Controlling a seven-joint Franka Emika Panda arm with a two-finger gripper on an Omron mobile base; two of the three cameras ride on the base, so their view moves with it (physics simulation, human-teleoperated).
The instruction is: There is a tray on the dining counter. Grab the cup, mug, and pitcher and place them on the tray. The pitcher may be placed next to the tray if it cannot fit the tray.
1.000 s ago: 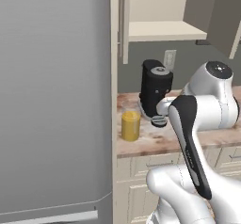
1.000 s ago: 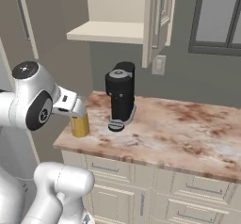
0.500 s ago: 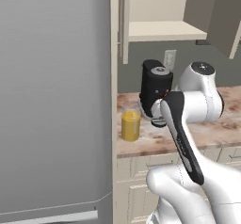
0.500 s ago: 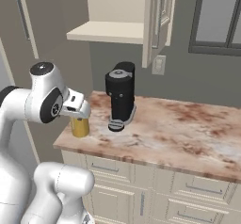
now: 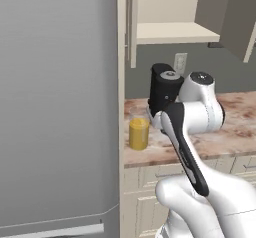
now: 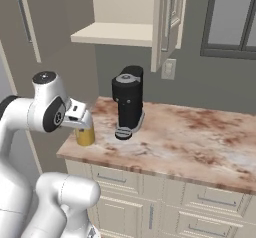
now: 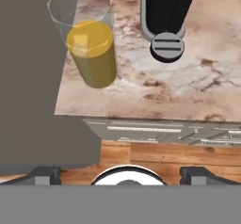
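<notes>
The pincer (image 7: pixel 120 173) hangs spread wide in the hand view, its two dark fingertips (image 7: pixel 43 174) standing far apart at the bottom corners with nothing between them; it sits out over the front edge of the counter, above the floor, touching nothing. Ahead of it, on the counter, stands the pitcher (image 7: pixel 91 42), a clear glass cylinder filled for most of its height with yellow-orange liquid, the top band of glass bare and see-through, its round rim showing as a pale ring. It stands upright close to the counter's left end, just beside the tall grey panel (image 7: pixel 26 68) that borders that end. In the left base view the pitcher (image 5: pixel 139 132) shows as a yellow column with a faint clear collar above it, near the counter's front edge; in the right base view the pitcher (image 6: pixel 85 135) is partly covered by the robot's wrist, so that only its lower yellow body shows. Just beside it, toward the wall, stands a black coffee machine (image 6: pixel 128 101) with a round grey drip plate at its foot; the two are near each other but apart. The counter (image 6: pixel 200 142) has a marbled beige and reddish-brown stone top over white cabinets with drawers. Above it a wall cabinet (image 6: pixel 132 12) stands with its door open.
</notes>
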